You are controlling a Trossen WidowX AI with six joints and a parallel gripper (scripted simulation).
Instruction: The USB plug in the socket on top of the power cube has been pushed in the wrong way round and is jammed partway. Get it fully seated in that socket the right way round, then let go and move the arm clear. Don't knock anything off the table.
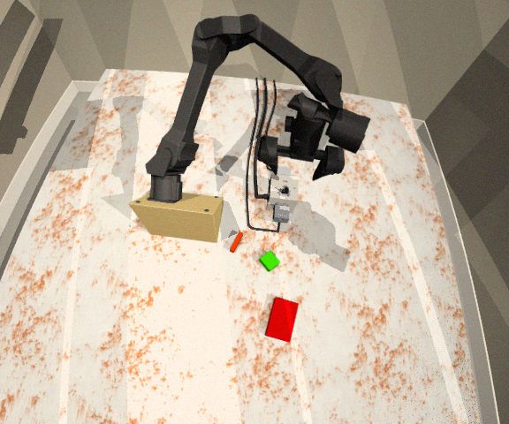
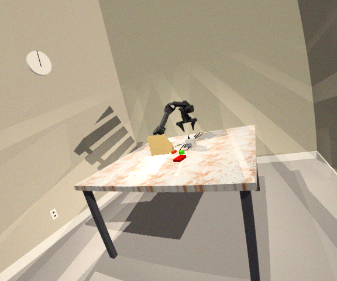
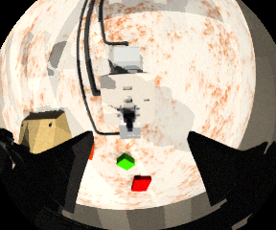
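A white power cube [image 1: 292,183] [image 2: 191,142] [image 3: 149,94] stands on the table a little right of the arm's base. A small dark USB plug [image 1: 284,188] [image 3: 129,115] sticks up from the socket on its top. A grey plug [image 1: 283,212] sits in the cube's near side. My gripper [image 1: 293,174] [image 2: 186,124] [image 3: 142,137] is open and empty. It hangs above the cube, pointing down, with one finger on each side of the plug and well clear of it.
Black cables [image 1: 249,182] [image 3: 82,71] run from the cube to the table's far edge. A tan base box [image 1: 177,221] [image 2: 158,144] [image 3: 45,130] holds the arm. An orange bar [image 1: 236,241], a green cube [image 1: 269,261] [image 3: 126,161] and a red block [image 1: 282,319] [image 3: 141,183] lie in front.
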